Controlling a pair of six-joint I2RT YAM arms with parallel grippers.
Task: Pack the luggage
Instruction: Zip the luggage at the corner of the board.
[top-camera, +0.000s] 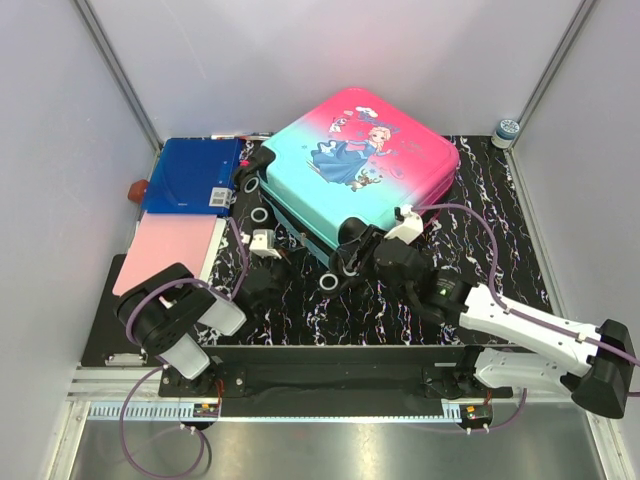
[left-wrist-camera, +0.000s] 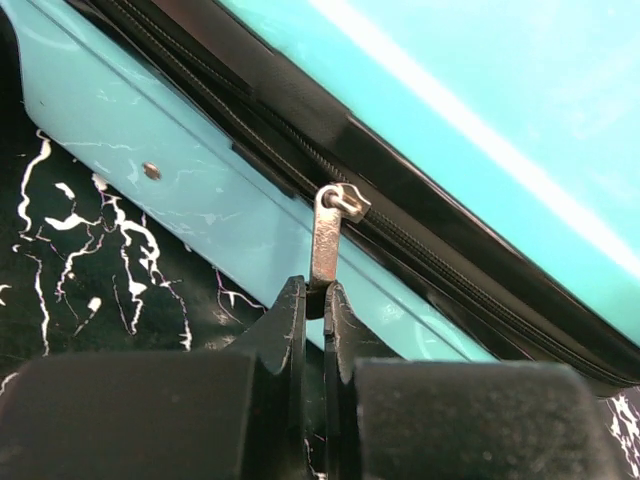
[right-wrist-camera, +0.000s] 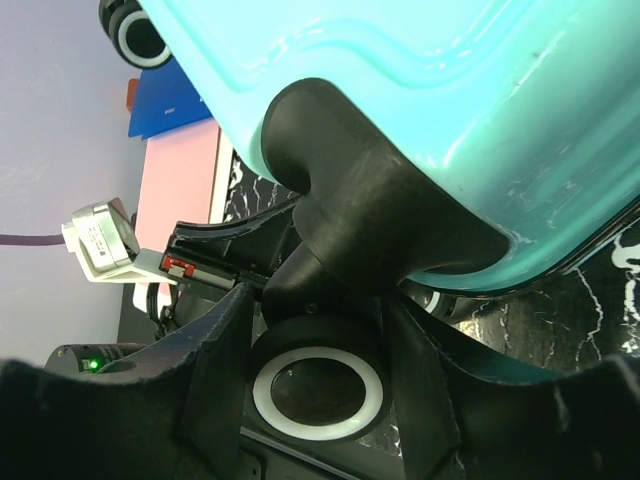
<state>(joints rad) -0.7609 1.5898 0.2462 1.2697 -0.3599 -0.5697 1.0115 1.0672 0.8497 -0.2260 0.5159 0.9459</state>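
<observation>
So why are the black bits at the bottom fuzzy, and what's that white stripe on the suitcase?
Left wrist view: the left gripper sits too close to the lens, so it blurs, while the zip pull it pinches is sharp; the stripe is glare on the suitcase. Right wrist view: the right gripper around the wheel blurs likewise. Top view: sharp throughout.

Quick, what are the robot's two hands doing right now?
Left gripper: shut on the zipper pull of the suitcase.
Right gripper: shut on a suitcase wheel.
</observation>
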